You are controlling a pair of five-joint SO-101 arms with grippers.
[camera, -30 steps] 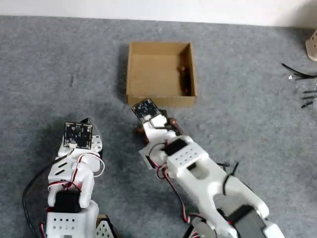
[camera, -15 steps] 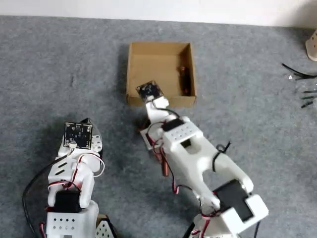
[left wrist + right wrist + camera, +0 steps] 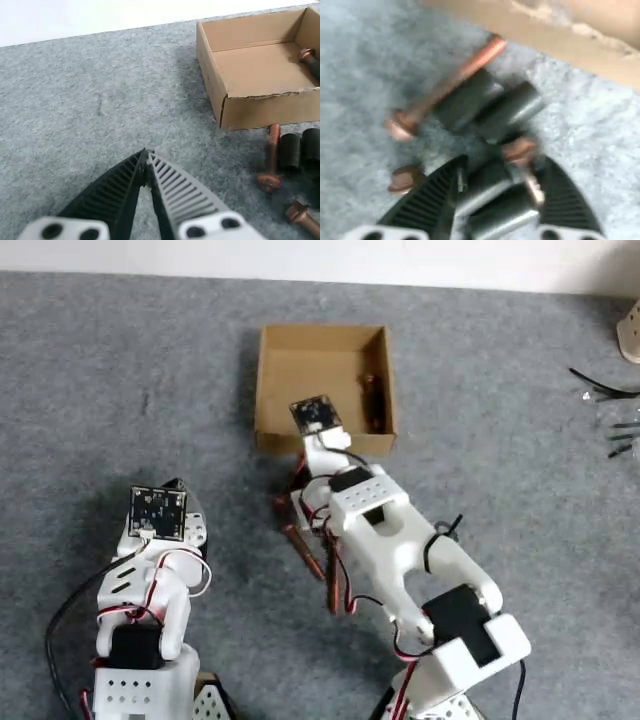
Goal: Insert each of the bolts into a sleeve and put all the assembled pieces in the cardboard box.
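My left claw (image 3: 146, 167) and my right claw (image 3: 502, 167) are matt black plastic with little ridges, set in smooth white plastic. The bench (image 3: 120, 370) wears a grey fuzzy cloth, rough like felt. The brown cardboard box (image 3: 322, 444) is dull paper board, ragged at the edge. The copper-coloured metal bolts (image 3: 272, 150) shine a bit. The black round sleeve (image 3: 490, 200) between the open jaws of my right claw looks smooth, with a soft shine.

A grey felt surface (image 3: 100, 370) runs back to a white wall (image 3: 300, 255), black ties (image 3: 612, 420) lying at one edge.
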